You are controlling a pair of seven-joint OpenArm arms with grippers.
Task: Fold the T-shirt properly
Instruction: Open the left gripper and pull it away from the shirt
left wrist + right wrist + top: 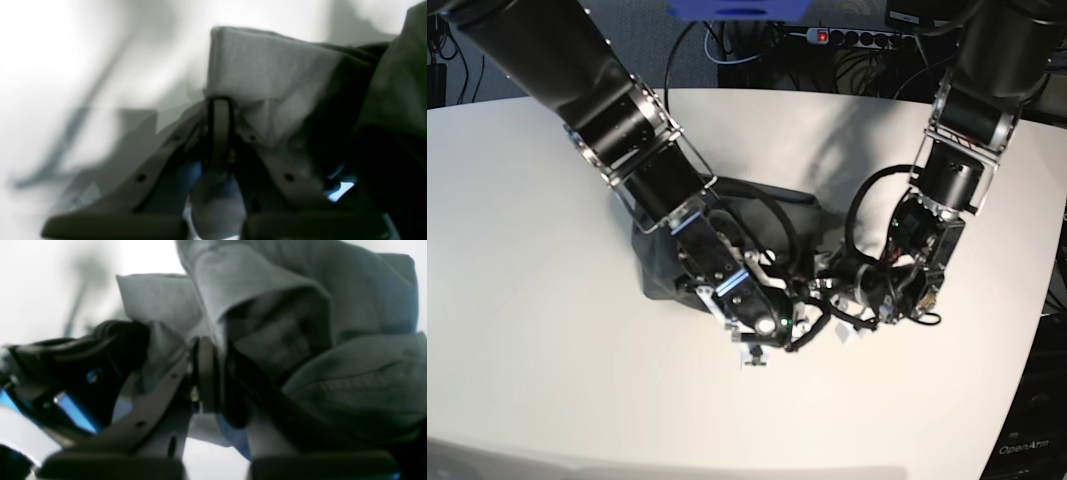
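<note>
Your left pincer (218, 103) and right pincer (206, 346) both clamp the bunched T-shirt (667, 255), low over the table (527, 300).

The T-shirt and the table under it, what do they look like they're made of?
The T-shirt looks like soft knit cloth, matte charcoal grey: it creases, drapes and shows a stitched hem. The table looks like a smooth white laminate or painted board with a faint sheen; which of these, the look leaves open.

Looks like a robotics lab — white table (517, 300), cables and a power strip (852, 38) past its far edge, grey carpet beyond.
</note>
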